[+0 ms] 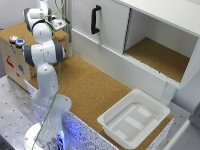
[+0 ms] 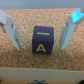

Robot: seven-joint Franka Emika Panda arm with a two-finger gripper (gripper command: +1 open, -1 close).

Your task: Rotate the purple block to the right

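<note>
Purple and stamped with a yellow letter A, the purple block [image 2: 42, 41] sits on the cork surface [image 2: 40, 17] directly between the two pale blue fingers [image 2: 11, 29] of the gripper [image 2: 39, 46], as the wrist view shows it. The jaws stand apart, one on each side of the block with cork visible in both gaps, so nothing is clamped. In the exterior view the Franka arm [image 1: 44, 52] bends over the upper left of the frame, above a wooden box [image 1: 15, 60]; the block itself cannot be made out there. Judging by this stance, the approach and alignment appear done, while closing on the block and turning it to the right remain. At the lower right of the exterior view, a white plastic tray [image 1: 111, 120] rests on the cork-topped table [image 1: 85, 85] and looks empty. Behind it, a white cabinet [image 1: 150, 20] shows an open compartment, floored in the same cork, holding nothing visible, beside a closed door with a black handle [image 1: 95, 19].
</note>
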